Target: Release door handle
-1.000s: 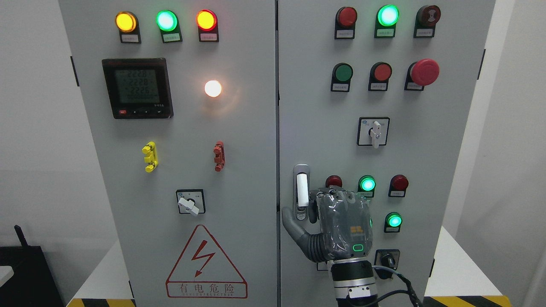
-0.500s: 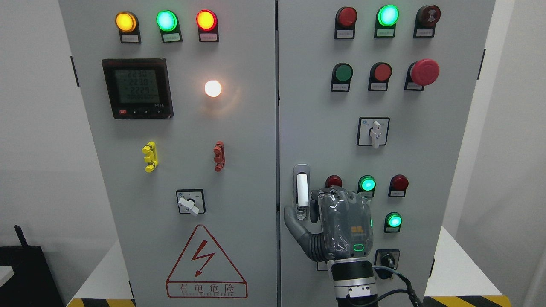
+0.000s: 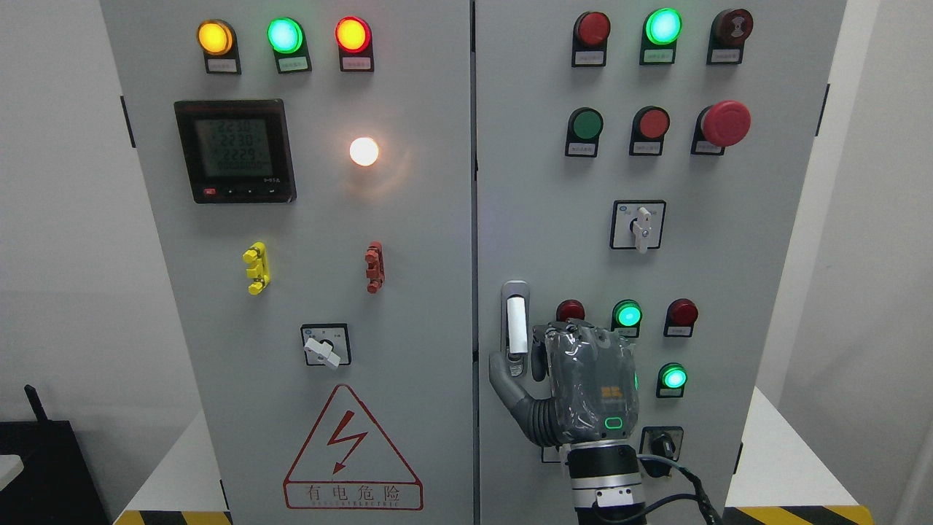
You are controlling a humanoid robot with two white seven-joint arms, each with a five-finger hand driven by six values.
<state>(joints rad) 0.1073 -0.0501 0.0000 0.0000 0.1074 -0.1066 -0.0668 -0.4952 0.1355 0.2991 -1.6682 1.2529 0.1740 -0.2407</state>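
The door handle (image 3: 515,324) is a silver frame with a white lever, upright and flush near the left edge of the right cabinet door (image 3: 554,204). My right hand (image 3: 516,364) is at the handle's lower end. Its thumb (image 3: 500,373) is spread out on the handle's left and its bent fingers (image 3: 539,359) are on the right. The white lever shows in full and the hand wraps nothing. The fingertips point at the door and are hidden behind the hand's back. The left arm is not in view.
Indicator lamps (image 3: 627,314) and a key switch (image 3: 661,443) sit close to the right of the hand. A rotary switch (image 3: 639,225) is above. The left door (image 3: 321,292) carries a meter, lamps, a selector and a warning triangle (image 3: 352,452). Both doors are closed.
My right hand has shifted slightly to the right, and the thumb has come closer to the handle's lower end. The handle and door have not moved.
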